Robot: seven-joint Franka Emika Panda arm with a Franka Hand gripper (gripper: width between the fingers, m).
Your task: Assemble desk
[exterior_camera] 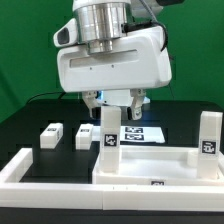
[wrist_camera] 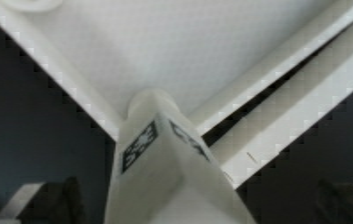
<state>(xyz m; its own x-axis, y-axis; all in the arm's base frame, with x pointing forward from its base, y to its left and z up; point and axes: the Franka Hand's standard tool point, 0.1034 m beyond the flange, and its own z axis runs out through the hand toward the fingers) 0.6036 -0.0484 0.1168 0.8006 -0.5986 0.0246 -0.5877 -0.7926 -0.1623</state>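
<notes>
The gripper (exterior_camera: 120,106) hangs over the tabletop slab (exterior_camera: 150,170) with its jaws spread around the top of the upright leg block (exterior_camera: 108,137) at the slab's corner on the exterior view's left. A second upright leg (exterior_camera: 208,135) stands at the corner on the right. A loose leg block (exterior_camera: 50,135) and another loose block (exterior_camera: 83,134) lie apart on the black table (exterior_camera: 25,125); in the blurred wrist view the tagged leg under the gripper seems seated in the slab, though I cannot be sure
</notes>
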